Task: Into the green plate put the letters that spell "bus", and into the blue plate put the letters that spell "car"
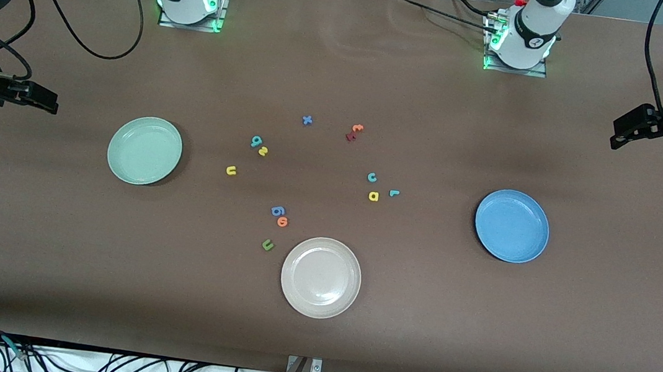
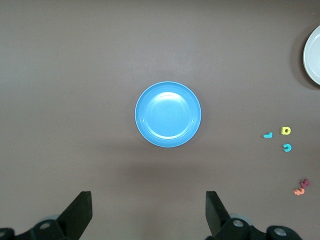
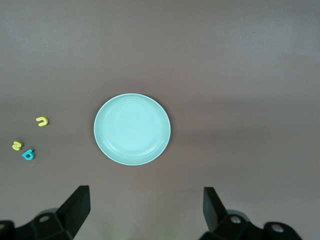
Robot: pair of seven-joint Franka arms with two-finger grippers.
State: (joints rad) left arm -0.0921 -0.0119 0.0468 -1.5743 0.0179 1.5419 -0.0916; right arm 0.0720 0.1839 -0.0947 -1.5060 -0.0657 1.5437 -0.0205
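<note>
While both arms waited with jaws apart, left gripper over the blue plate, right gripper over the green plate, tiny foam letters like the teal "c" looked light and soft, best pinched across their edges.

Even overhead light, soft shadows, sharp focus.

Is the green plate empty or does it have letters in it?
Empty. The green plate shows only bare mint surface; the wrist view shows it bare too.
</note>
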